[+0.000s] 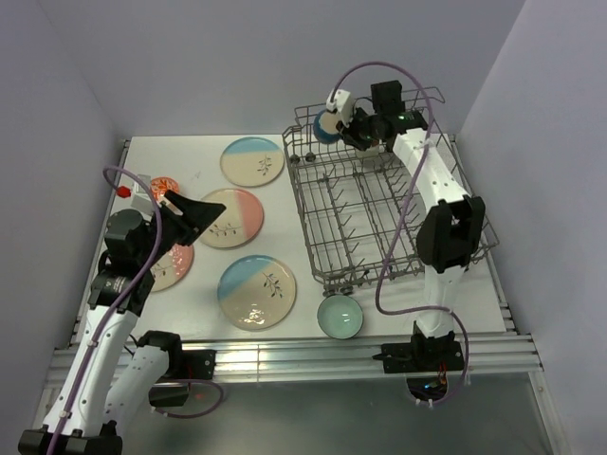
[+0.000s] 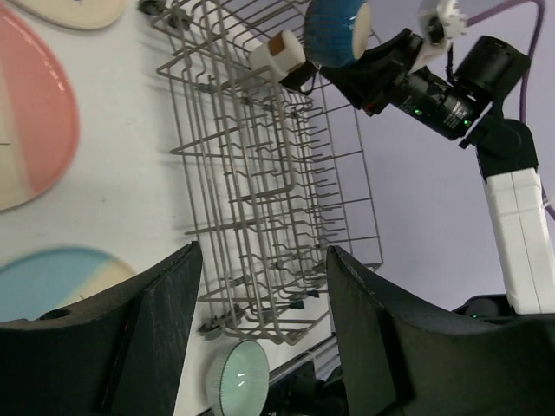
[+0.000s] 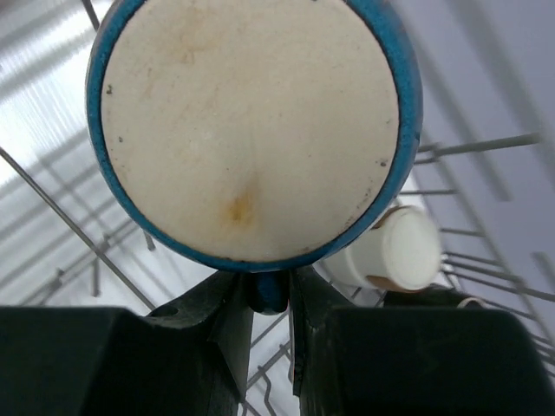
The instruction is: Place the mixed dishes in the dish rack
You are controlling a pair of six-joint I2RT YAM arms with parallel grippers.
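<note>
My right gripper (image 1: pixel 347 124) is shut on the handle of the dark-blue mug (image 1: pixel 326 126) and holds it above the far left corner of the grey wire dish rack (image 1: pixel 379 248). In the right wrist view the mug's cream underside (image 3: pixel 251 130) fills the frame above the gripper (image 3: pixel 270 288). A cream and brown mug lies in the rack just beyond; it also shows in the left wrist view (image 2: pixel 279 54). My left gripper (image 1: pixel 187 210) is open and empty above the left plates. The pale teal bowl (image 1: pixel 340 316) stands in front of the rack.
On the white table lie a blue plate (image 1: pixel 252 161) at the back, a pink plate (image 1: pixel 229 218), a blue plate (image 1: pixel 257 291) in front, and a pink plate (image 1: pixel 174 265) partly under my left arm. The orange-red bowl (image 1: pixel 161 187) sits at the left edge.
</note>
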